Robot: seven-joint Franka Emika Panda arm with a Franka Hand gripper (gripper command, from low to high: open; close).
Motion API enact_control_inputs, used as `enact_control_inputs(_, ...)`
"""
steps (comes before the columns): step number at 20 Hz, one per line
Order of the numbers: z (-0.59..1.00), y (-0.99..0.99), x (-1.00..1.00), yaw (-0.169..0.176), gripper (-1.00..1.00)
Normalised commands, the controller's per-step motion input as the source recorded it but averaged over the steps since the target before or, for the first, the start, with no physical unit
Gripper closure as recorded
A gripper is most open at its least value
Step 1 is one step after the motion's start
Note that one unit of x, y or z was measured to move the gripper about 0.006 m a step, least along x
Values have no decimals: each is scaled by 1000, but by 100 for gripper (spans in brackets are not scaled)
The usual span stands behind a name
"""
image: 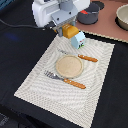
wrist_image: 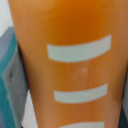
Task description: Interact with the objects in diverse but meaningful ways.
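Gripper point(image: 69, 30) at placemat's point(image: 95, 75) far edge; orange toy bread loaf directly at fingertips, long axis roughly level. Wrist view filled by loaf point(wrist_image: 75, 60). Cannot tell if clamped. Plate point(image: 68, 66) below-forward of tool, apart.

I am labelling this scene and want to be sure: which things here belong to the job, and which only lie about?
Belong to the job:
orange toy bread loaf, right under the gripper
grey pot

Just lying about:
round plate
fork
knife
striped placemat
bowl
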Motion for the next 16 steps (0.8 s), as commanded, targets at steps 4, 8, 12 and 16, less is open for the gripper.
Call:
enact_control_inputs(4, -21, -231, 752, 0, 100)
enact_control_inputs(8, -73, -68, 497, 0, 100)
enact_control_inputs(12, -126, -59, 336, 0, 100)
enact_control_inputs(16, -211, -93, 263, 0, 100)
